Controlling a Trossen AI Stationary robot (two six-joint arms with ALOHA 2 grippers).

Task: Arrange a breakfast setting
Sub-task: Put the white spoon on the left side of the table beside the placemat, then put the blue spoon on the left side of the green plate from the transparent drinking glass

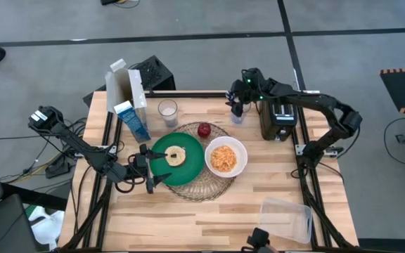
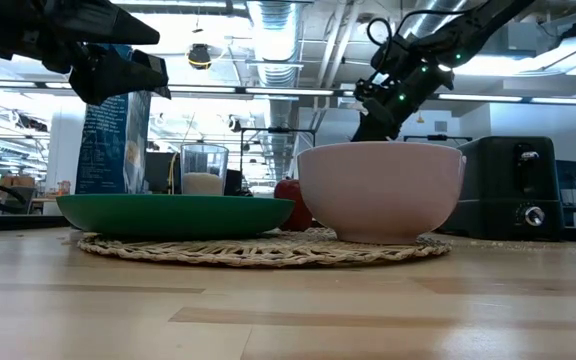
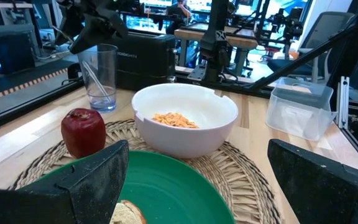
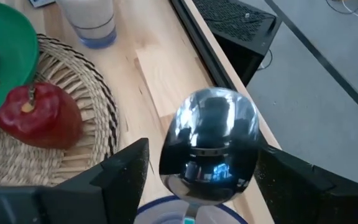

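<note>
On the round woven mat [image 1: 202,190] sit the green plate [image 1: 188,170] with the pale bagel [image 1: 176,155], the white bowl [image 1: 225,156] and the red apple [image 1: 204,130]. A glass of milk [image 1: 167,109] and the blue-white carton [image 1: 133,121] stand behind the plate. Near the toaster, a metal spoon [image 4: 210,143] stands bowl-end up in a clear glass [image 1: 238,117]. My right gripper [image 4: 202,149] is open above that glass, one finger on either side of the spoon's bowl. My left gripper [image 1: 148,169] waits open at the plate's left rim.
The black toaster [image 1: 278,118] stands just right of the spoon glass. An open white box [image 1: 121,88] is at the far left corner, and a clear plastic tub [image 1: 287,219] at the near right. Bare wood lies along the table's near side.
</note>
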